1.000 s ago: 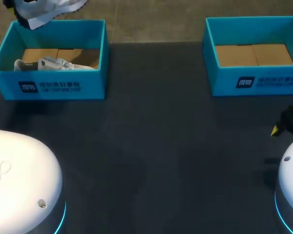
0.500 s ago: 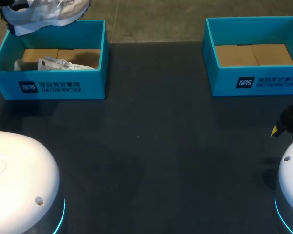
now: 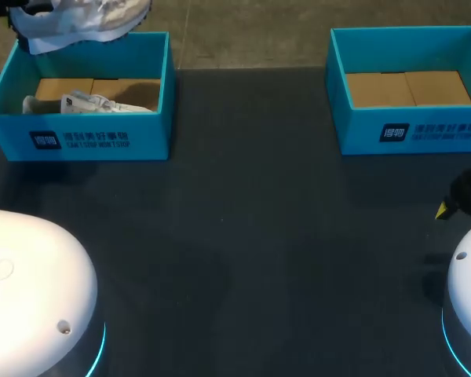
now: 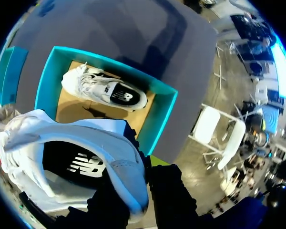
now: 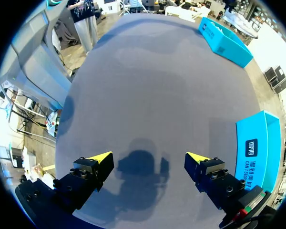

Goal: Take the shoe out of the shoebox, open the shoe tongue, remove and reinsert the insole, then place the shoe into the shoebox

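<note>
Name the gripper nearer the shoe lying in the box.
Left. The left gripper, holding the other shoe, is above the boxed shoe; the right gripper hangs far across the table.

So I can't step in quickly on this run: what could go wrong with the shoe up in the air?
The left gripper pinches only the rim of the lifted shoe, so it may swing or slip. A drop could land it on the second shoe in the left shoebox, or past the box's far wall. The right gripper, open and far off, gives no support.
</note>
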`<action>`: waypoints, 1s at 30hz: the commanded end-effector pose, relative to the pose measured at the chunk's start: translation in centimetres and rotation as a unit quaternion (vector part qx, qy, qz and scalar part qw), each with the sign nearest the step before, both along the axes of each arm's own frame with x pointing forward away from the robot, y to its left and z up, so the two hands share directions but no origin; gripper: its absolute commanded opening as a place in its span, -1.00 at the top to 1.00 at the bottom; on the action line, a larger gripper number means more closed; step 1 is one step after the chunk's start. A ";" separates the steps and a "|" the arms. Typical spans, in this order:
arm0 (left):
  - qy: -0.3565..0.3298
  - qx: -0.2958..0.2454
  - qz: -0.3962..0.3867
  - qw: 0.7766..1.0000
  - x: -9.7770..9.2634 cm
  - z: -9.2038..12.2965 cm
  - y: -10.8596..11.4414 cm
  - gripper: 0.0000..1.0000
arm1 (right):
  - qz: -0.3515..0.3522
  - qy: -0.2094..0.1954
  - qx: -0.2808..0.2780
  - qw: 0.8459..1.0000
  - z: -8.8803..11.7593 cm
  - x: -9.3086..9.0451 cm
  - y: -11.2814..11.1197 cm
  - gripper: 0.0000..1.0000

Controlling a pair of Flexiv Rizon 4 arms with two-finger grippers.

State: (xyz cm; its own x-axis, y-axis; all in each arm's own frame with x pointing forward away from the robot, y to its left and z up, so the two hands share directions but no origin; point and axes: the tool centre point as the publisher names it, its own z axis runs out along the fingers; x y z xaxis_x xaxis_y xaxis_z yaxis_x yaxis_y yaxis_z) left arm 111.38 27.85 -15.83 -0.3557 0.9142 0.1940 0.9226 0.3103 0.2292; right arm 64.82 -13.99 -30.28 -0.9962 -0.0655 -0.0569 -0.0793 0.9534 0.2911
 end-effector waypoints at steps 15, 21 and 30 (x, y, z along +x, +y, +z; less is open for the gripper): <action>0.011 -0.029 -0.129 0.991 -1.3 -4.1 3.2 1.00 | -0.001 -0.001 -0.002 1.000 -0.1 -0.1 0.1 -1.00; 0.006 -0.005 -0.148 0.989 0.0 -4.6 3.5 1.00 | -0.001 -0.001 -0.002 1.000 -0.1 -0.1 0.1 -1.00; 0.024 0.008 -0.160 0.987 0.3 -6.6 3.8 1.00 | -0.001 -0.001 -0.002 1.000 -0.1 -0.1 0.1 -1.00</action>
State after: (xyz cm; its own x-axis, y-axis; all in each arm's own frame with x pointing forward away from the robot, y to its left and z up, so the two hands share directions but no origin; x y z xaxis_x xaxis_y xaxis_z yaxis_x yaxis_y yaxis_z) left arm 111.03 31.89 -21.96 -0.0366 0.9768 0.2110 0.9812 -0.0049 0.1930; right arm 64.82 -13.98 -30.28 -0.9962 -0.0656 -0.0570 -0.0794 0.9534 0.2911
